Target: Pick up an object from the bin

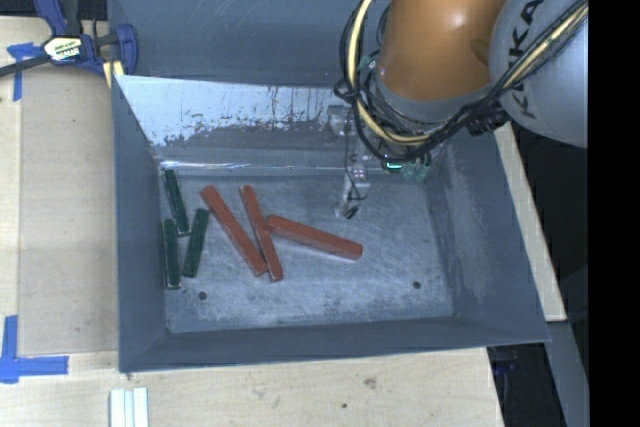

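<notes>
My gripper [352, 200] hangs below the orange cover in the bin's back middle, one metal finger showing, its tip just above the floor. Right under and in front of it lies a red-brown flat stick [313, 238], pointing left to right. Two more red-brown sticks [247, 232] lie crossed to its left, slanting from back left to front right. Nothing shows between the fingers.
Three dark green sticks [184, 233] lie near the bin's left wall, roughly upright in the view. The arm and its cover stand over the bin's back right corner. The far right of the floor holds no loose things.
</notes>
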Tool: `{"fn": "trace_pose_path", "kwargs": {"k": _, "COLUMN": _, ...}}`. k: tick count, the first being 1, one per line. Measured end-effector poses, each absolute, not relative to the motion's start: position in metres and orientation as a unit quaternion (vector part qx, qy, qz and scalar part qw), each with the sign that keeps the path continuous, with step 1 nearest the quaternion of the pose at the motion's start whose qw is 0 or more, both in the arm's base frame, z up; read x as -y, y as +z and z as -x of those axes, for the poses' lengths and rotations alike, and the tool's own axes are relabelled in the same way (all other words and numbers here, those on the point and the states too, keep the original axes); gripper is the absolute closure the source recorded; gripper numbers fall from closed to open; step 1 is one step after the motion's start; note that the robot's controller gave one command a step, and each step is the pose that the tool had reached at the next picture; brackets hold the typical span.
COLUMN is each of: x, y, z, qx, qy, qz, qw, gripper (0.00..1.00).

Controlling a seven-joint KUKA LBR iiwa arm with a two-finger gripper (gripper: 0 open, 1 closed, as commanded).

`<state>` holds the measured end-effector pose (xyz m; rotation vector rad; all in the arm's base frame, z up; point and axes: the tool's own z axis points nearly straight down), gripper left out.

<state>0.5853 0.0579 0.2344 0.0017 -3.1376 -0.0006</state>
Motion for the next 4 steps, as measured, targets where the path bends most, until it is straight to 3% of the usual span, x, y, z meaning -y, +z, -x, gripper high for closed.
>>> {"fn": "trace_pose_path", "kwargs": {"k": 1, "x": -0.017, "y": 0.077, "z": -0.486, "qx": 1.0, "qy": 0.0, "qz": 0.007, "qw": -0.004, "gripper": 0.0}}
{"fn": "trace_pose_path", "kwargs": {"k": 2, "x": -0.057, "y": 0.087, "z": -0.538, "qx": 0.97, "qy": -0.001, "qz": 0.243, "qw": -0.003, "gripper": 0.0}}
{"fn": "trace_pose_path", "kwargs": {"k": 3, "x": -0.07, "y": 0.146, "z": -0.519, "qx": 0.994, "qy": -0.001, "qz": 0.111, "qw": -0.004, "gripper": 0.0}}
{"fn": "trace_pose_path", "kwargs": {"k": 4, "x": -0.086, "y": 0.067, "z": -0.559, "qx": 0.994, "qy": 0.0, "qz": 0.112, "qw": 0.0, "gripper": 0.0}}
